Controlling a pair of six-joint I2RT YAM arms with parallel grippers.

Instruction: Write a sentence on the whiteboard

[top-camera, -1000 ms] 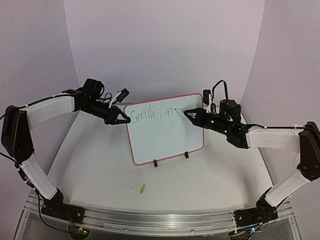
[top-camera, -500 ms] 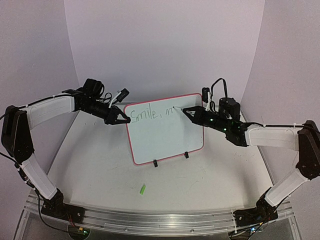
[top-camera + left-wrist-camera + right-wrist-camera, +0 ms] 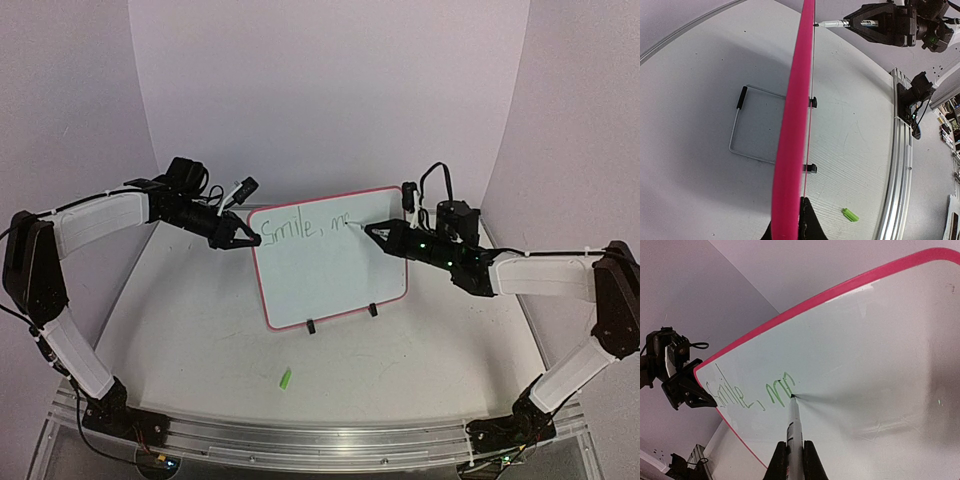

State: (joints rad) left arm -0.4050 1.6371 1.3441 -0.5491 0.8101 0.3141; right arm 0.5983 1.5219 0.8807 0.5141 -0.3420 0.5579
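The small rectangular whiteboard with a thin red-pink rim [image 3: 330, 270] stands near the middle of the white table [image 3: 190, 330], propped on two small black clip feet [image 3: 311, 326] and leaning back slightly. From the left wrist view it is seen edge-on, with a thin grey wire frame [image 3: 734, 131] lying flat on the table behind it.

The thin green handwritten sentence [image 3: 747, 392] runs along the upper left of the board face. Legible so far: "Smile, m", plus one further hump. The rest of the face is blank.

Left gripper [image 3: 240, 240]: jaws closed onto the board's upper left edge, one finger on each side of the rim. Contact confirmed in the left wrist view.

Right gripper [image 3: 792, 460]: jaws nearly closed on the barrel of a slim marker with a pale body and dark tip [image 3: 793, 422], which projects forward between the fingers. The tip touches the board face at the end of the last green stroke. The overhead view shows this arm reaching in from the right across the upper part of the board.

A small bright green cap [image 3: 285, 378] lies on the table in front of the board, well apart from both grippers.
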